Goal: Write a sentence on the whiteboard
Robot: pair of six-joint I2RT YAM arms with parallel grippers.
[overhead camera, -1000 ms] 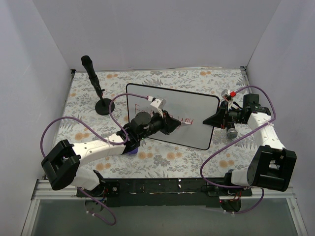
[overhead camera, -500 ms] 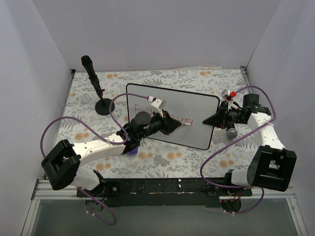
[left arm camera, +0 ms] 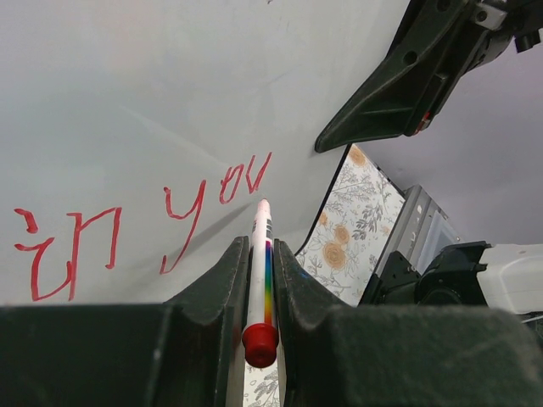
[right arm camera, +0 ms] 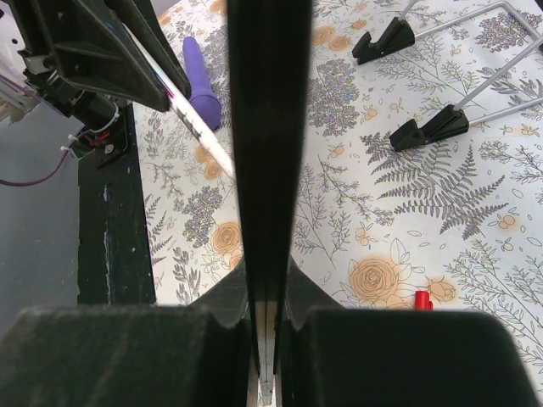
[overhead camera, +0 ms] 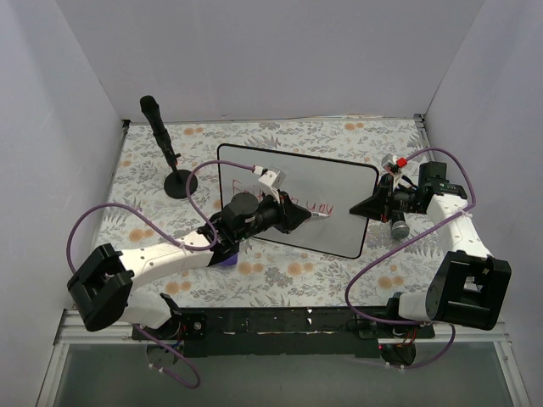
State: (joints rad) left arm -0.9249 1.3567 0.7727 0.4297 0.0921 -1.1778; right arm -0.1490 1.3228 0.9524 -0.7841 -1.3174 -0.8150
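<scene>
Setting: robot lab test cell. Plain white panel walls (overhead camera: 271,59) enclose the far side and both flanks of the left claw (overhead camera: 308,214). Below it lies a floral-print cloth tabletop (overhead camera: 288,271). Beside the arms run looping purple cables (overhead camera: 109,206), and along the table's near edge a black metal mounting rail (overhead camera: 280,322).

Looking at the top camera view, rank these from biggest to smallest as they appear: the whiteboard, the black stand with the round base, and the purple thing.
1. whiteboard, largest by far.
2. black stand.
3. purple object, smallest as seen, though the left arm hides most of it, so its place is unsure.
</scene>
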